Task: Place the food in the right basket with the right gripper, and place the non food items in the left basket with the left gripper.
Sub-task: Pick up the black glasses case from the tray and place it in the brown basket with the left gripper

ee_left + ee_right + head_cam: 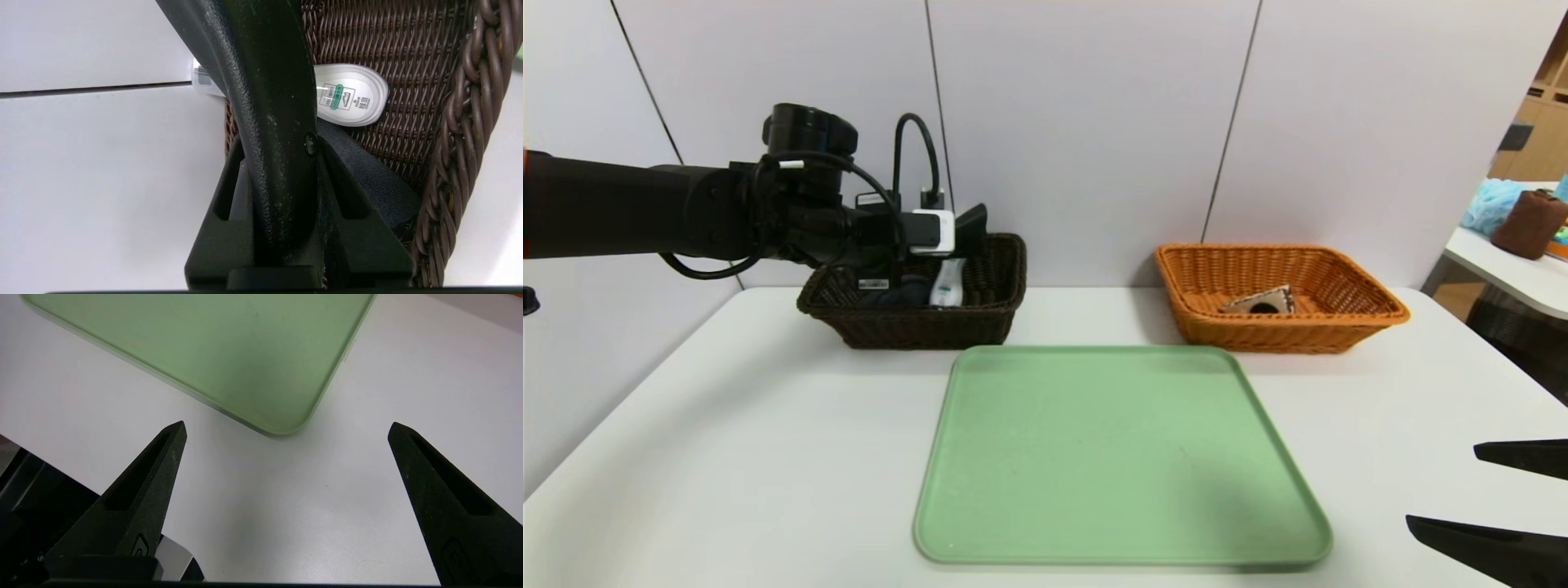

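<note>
The left claw (935, 269) reaches over the dark brown wicker basket (992, 322) at the back left of the green tray (1094, 457). Its fingers are drawn close together around a black item, with a white tube with a green label (351, 100) inside the basket below. In the left wrist view the tube's rounded end shows past the held black item (265, 122), with the basket's woven wall behind it and a dark blue item (376, 179) lying on the basket floor under the claw. The arm's wrist and its cables cover the basket's back left corner in the head view.

The right claw (286, 430) hangs wide open and holds nothing, low over the white bench (727, 457) just off the tray's near right corner.

The orange wicker basket (1347, 322) sits at the back right of the tray, well apart from the brown one, with a small flat food packet (1262, 300) lying inside. The tray has nothing on it.
</note>
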Action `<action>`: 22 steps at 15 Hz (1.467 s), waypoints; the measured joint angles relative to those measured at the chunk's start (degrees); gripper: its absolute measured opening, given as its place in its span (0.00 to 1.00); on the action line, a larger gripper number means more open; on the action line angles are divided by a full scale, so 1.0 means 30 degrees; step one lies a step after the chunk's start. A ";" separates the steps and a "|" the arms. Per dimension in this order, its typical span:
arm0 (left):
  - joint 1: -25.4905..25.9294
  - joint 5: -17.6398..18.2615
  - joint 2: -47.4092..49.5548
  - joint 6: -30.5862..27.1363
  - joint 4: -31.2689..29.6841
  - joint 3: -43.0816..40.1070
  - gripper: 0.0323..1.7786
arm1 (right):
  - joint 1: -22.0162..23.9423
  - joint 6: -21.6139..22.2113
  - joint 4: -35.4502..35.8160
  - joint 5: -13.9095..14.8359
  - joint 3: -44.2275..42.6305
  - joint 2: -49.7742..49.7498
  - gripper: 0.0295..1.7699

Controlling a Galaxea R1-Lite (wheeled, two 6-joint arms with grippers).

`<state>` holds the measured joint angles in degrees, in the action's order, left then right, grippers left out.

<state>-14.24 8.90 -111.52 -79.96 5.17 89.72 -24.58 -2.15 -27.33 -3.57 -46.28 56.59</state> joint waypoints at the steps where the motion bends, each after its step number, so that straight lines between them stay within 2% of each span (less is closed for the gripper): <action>1: 0.0000 0.0000 -0.0037 0.0000 -0.0008 -0.0028 0.24 | 0.0000 0.0000 0.0000 0.0008 0.0008 -0.0012 0.96; 13: 0.0199 -0.0085 -0.0801 0.0020 -0.0033 -0.0073 0.24 | -0.0028 -0.0020 0.0045 0.0008 0.0045 0.0024 0.96; 17: 0.0211 -0.0122 -0.0910 0.0028 -0.0037 -0.0077 0.52 | -0.0028 -0.0037 0.0045 0.0008 0.0045 0.0037 0.96; 22: 0.0358 -0.0138 -0.0967 0.0191 -0.0081 -0.0130 0.73 | -0.0028 -0.0028 0.0053 0.0008 0.0037 0.0098 0.96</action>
<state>-13.17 8.48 -114.42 -79.39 4.92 89.33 -24.66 -2.23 -27.17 -3.55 -46.17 56.88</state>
